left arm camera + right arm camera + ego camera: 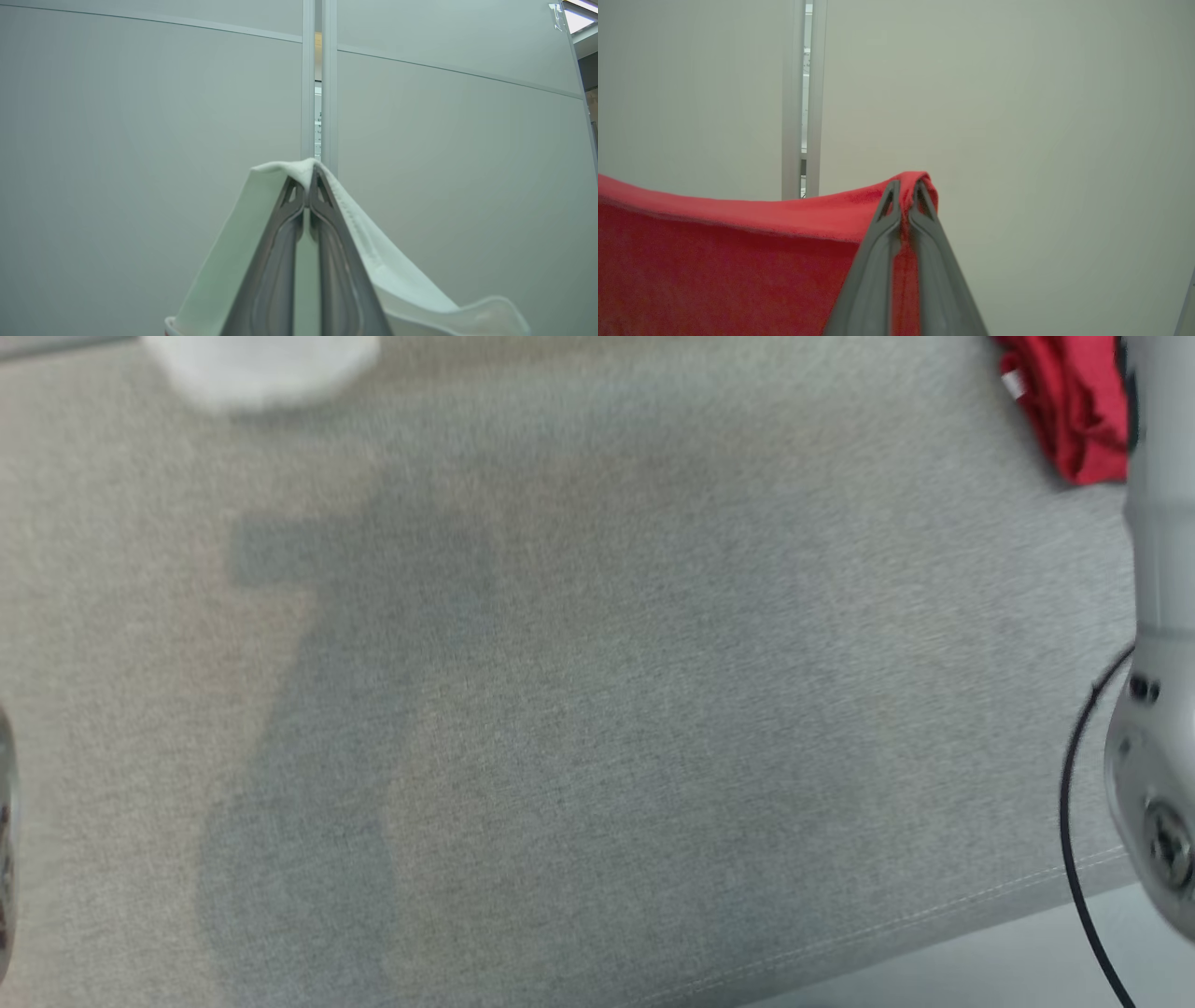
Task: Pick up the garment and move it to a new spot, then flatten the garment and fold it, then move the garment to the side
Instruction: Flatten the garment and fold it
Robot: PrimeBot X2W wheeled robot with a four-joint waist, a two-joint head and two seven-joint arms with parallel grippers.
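A desk (597, 709) covered in grey woven cloth spreads across the blurred head view, with a stitched seam running near its edge at the lower right. At the top right of that view the red garment (1074, 401) hangs bunched beside the pale right forearm (1158, 523), and a thin black cable (1074, 803) loops down by the wrist. A blurred patch of white fabric (261, 369) shows at the top left, well apart from the red. In the right wrist view the right fingers (868, 280) are pinched together on a fold of the red cloth, which stretches away to that view's left in front of pale wall panels (1017, 116). In the left wrist view the left fingers (275, 261) are closed tight on a hemmed edge of white fabric that drapes down both sides of them. Whether the white and the red are one piece cannot be told.
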